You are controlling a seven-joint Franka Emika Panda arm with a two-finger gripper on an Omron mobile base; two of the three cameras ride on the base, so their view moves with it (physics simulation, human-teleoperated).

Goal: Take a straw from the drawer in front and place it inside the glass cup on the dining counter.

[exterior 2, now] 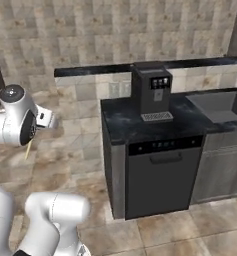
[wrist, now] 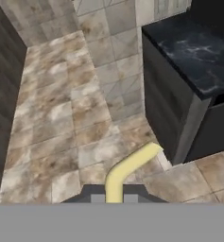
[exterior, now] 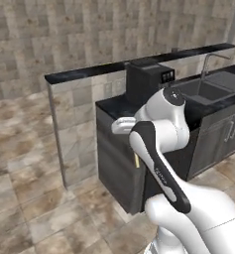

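Rendered kitchen: sink (exterior: 204,90), dishwasher (exterior 2: 162,175), coffee machine (exterior 2: 151,91), marbled worktop (exterior 2: 120,120).

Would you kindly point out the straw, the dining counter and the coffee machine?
straw (wrist: 127,168): hand view, bent middle.
dining counter (exterior 2: 95,69): right base view, black top slab.
coffee machine (exterior 2: 151,92): right base view, front panel.

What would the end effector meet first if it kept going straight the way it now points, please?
Most likely the tiled floor: the end effector, shut on the yellow straw, points down at it, left of the dark cabinet. Depth is unclear.

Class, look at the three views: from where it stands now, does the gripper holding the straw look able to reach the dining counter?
Probably not yet. The gripper, shut on the straw, points down at the floor, well short of the dining counter; nothing blocks the way.
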